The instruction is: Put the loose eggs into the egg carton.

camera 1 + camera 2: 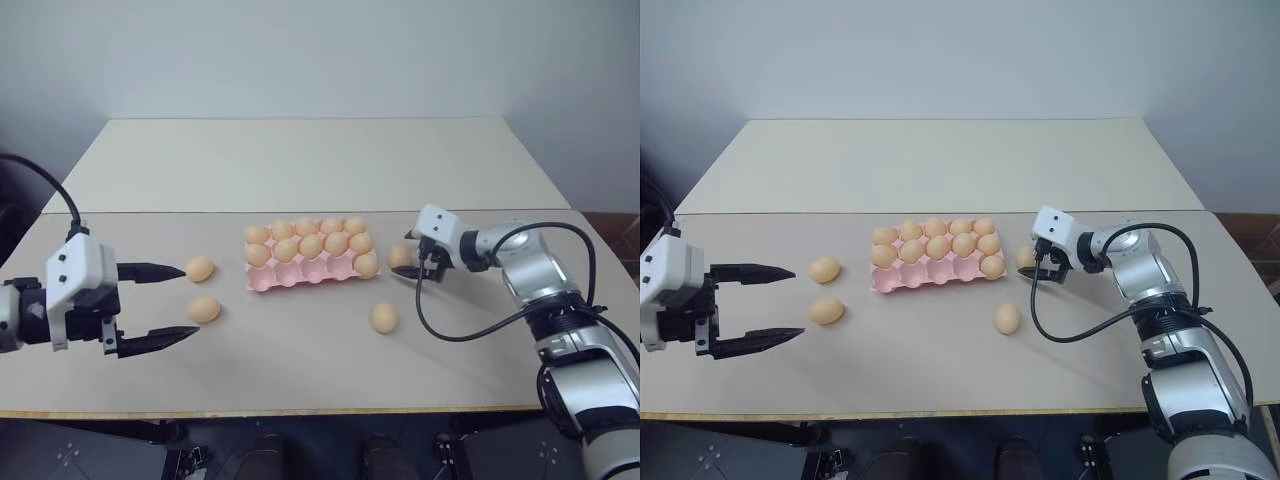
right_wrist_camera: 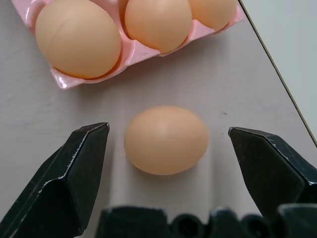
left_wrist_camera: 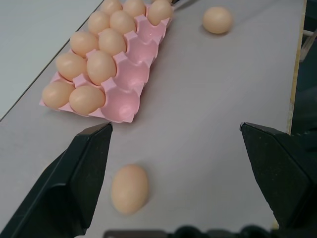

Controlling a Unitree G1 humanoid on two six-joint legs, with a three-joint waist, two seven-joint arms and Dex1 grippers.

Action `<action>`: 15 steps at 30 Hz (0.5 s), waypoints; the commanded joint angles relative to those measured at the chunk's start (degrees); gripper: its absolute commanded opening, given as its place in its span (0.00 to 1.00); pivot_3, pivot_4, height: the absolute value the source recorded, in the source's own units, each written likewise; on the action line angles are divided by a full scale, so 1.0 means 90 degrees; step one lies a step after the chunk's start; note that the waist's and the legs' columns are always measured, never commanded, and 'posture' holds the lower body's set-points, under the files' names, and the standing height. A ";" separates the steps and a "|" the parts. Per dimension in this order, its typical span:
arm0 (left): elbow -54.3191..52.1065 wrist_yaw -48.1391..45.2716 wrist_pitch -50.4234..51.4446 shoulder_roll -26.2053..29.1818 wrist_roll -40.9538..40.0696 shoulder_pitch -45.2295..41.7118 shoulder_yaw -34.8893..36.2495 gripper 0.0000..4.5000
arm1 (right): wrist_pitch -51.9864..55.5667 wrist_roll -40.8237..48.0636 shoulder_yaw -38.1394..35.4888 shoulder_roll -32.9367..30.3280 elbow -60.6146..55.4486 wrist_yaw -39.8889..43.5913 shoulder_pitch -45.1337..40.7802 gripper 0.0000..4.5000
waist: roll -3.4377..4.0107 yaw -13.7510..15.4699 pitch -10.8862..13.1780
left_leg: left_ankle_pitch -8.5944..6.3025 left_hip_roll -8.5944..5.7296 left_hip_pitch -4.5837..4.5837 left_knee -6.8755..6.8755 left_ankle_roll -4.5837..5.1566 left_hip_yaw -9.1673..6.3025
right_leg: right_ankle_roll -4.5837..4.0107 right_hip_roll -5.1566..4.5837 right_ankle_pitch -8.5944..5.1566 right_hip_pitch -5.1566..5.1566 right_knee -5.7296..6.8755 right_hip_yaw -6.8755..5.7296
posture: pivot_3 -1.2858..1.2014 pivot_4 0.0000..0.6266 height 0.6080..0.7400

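1. Head views: the egg carton (image 1: 312, 258) is sitting mid-worktop (image 1: 300, 170), its near row mostly vacant. Two loose eggs (image 1: 200, 268) (image 1: 204, 309) are lying left of the carton, a third (image 1: 385, 318) off its near right corner, a fourth (image 1: 399, 256) just beside its right end.
2. Left wrist view: the left gripper (image 3: 176, 144) is hovering with fingers (image 3: 84, 168) released, wide apart, one egg (image 3: 130, 188) lying between them, short of the carton (image 3: 124, 74).
3. Right wrist view: the right gripper (image 2: 168, 139) is keeping its fingers (image 2: 79, 168) released, straddling the fourth egg (image 2: 166, 139) beside the carton's end (image 2: 133, 49).
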 commanded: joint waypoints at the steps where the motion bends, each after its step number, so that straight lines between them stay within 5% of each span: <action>1: -0.0130 0.0026 -0.0037 -0.0003 -0.0023 0.0021 0.0290 0.99 | -0.0288 -0.0061 -0.0086 0.0083 0.0255 0.0004 -0.0237 1.00 | 0.0000 -0.0003 0.0000 | 0.0000 0.0000 0.0000 0.0000 0.0000 0.0000 | 0.0000 0.0000 0.0000 0.0000 0.0000 0.0000 | 0.52 0.24 1.00; 5: -0.0107 0.0010 -0.0047 0.0012 0.0013 0.0070 0.0381 0.99 | -0.0381 -0.0091 -0.0099 0.0229 0.0572 0.0050 -0.0340 1.00 | 0.0000 -0.0018 0.0000 | 0.0000 0.0000 0.0001 -0.0001 0.0000 0.0000 | 0.0000 0.0000 0.0000 0.0000 0.0000 0.0000 | 0.52 0.24 1.00; 12: -0.0025 -0.0040 -0.0076 0.0051 0.0068 0.0142 0.0517 1.00 | -0.0448 -0.0208 -0.0095 0.0313 0.0737 0.0017 -0.0335 0.60 | 0.0000 -0.0034 0.0000 | 0.0000 0.0000 0.0001 -0.0001 -0.0001 -0.0001 | 0.0000 -0.0001 0.0000 0.0000 0.0000 0.0000 | 0.52 0.24 1.00; 15: -0.0004 -0.0045 -0.0087 0.0058 0.0089 0.0140 0.0516 1.00 | -0.0509 -0.0279 -0.0099 0.0252 0.0603 0.0024 -0.0266 0.58 | 0.0000 -0.0040 0.0000 | 0.0000 0.0000 0.0001 -0.0001 -0.0001 -0.0001 | 0.0000 -0.0001 0.0000 0.0000 0.0001 0.0000 | 0.52 0.24 1.00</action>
